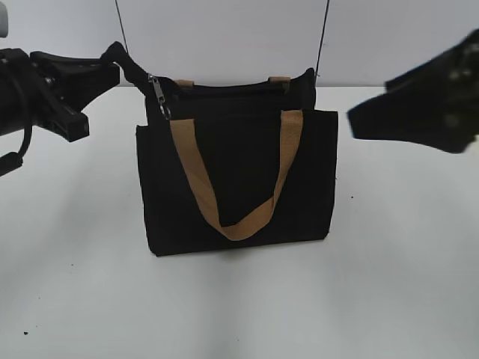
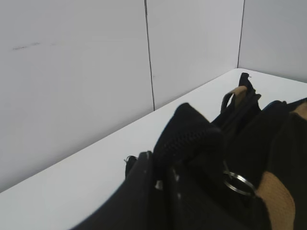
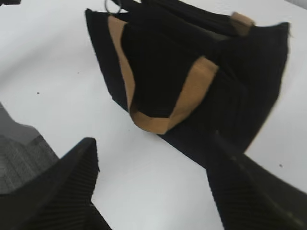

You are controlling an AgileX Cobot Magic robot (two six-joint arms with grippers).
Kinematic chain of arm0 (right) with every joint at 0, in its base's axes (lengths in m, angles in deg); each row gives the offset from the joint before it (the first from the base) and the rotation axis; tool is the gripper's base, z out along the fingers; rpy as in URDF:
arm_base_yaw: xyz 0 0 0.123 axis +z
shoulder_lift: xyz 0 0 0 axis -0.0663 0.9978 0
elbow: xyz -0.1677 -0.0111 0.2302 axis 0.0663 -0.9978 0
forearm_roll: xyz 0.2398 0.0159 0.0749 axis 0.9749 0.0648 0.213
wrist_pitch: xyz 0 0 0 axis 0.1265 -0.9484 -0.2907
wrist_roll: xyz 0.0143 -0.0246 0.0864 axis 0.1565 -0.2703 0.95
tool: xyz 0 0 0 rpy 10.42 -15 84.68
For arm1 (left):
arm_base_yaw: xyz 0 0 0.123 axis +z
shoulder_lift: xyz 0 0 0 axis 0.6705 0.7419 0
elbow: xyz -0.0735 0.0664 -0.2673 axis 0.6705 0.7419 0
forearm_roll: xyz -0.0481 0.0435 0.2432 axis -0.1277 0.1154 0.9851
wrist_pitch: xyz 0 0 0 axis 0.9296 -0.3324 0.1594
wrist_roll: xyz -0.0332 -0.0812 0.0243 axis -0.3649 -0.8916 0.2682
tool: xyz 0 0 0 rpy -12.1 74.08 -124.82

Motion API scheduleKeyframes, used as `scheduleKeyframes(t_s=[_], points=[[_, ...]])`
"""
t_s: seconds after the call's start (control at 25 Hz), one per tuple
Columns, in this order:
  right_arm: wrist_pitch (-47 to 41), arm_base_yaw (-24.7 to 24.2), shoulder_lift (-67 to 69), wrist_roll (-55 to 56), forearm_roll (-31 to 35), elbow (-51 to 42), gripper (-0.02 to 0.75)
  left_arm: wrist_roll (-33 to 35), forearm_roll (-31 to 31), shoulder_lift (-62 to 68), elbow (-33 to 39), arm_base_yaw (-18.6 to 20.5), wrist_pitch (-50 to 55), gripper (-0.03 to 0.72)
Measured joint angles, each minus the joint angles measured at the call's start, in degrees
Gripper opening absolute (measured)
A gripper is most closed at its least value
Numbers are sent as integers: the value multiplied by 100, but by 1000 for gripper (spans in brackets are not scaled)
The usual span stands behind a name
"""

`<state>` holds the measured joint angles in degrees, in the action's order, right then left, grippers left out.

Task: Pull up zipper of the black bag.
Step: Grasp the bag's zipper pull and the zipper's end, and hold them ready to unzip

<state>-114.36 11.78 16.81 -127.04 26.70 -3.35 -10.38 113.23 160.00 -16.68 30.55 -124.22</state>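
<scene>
The black bag (image 1: 238, 176) stands upright near the middle of the white surface (image 1: 239, 307), front panel facing the exterior camera, close to the pale back wall (image 1: 224, 37). 1 tan strap (image 1: 238, 179) hangs down the front in a U loop; the ends of a 2nd tan strap (image 1: 279, 79) show at the back top edge. The zipper (image 1: 160, 97) sits at the bag's top left corner in the exterior view, silvery slider with an elongated pull tab dangling over the front, just above where the front strap starts. The left hand (image 1: 123, 66) is at that same top left corner, its black fingers closed on the fabric end of the zip track just beside the slider, not on the slider itself. In the left wrist view the pinched black corner (image 2: 184, 134) bulges up between the fingers (image 2: 144, 187), with a metal ring (image 2: 238, 183) hanging just right of it and tan webbing below. The right hand (image 1: 359, 120) hovers to the right of the bag, near its upper right edge but apart from it, blurred in the exterior view. In the right wrist view its 2 ribbed fingers (image 3: 72, 182) are spread wide with nothing between them, above bare surface, the bag lying beyond them with its front strap toward the camera. Small dark specks dot the surface.
</scene>
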Motion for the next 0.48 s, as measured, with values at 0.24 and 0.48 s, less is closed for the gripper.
scheduleKeyframes(t_s=[0.24,0.48], points=[[399,1002,1520,-316,41,872,538,0,0,0,0,0,6,33],[874,1454,2658,-373,64,1454,538,0,0,0,0,0,6,33]])
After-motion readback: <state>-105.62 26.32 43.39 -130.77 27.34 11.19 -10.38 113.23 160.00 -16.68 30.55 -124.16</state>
